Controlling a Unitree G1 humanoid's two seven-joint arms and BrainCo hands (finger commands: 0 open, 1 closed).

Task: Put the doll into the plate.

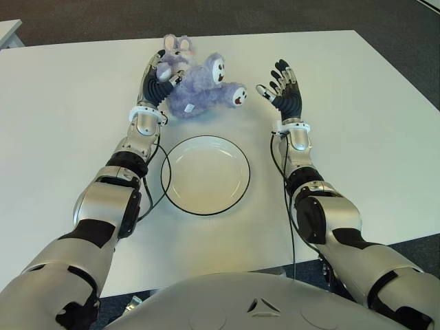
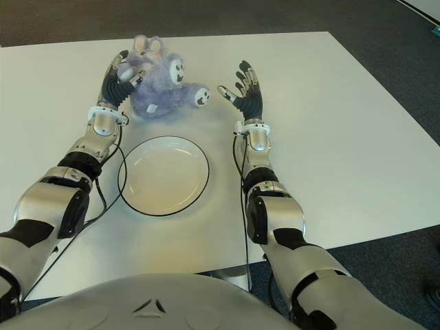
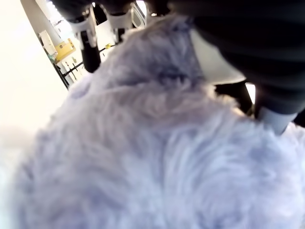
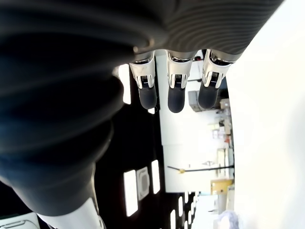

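A fluffy lilac doll (image 1: 203, 89) with white-soled feet lies on the white table (image 1: 371, 151), just beyond the plate. My left hand (image 1: 159, 74) is against the doll's left side, its fingers nearly straight along the fur near the eared head; in the left wrist view the doll's fur (image 3: 157, 157) fills the picture. The white plate (image 1: 206, 175) with a dark rim sits between my forearms and holds nothing. My right hand (image 1: 280, 86) is raised to the right of the doll's feet, a small gap away, with straight, spread fingers (image 4: 175, 90) that hold nothing.
The table's far edge runs close behind the doll, with dark carpet (image 1: 385, 34) beyond it. Cables (image 1: 152, 199) run along both forearms beside the plate. Bare table surface stretches to either side of the arms.
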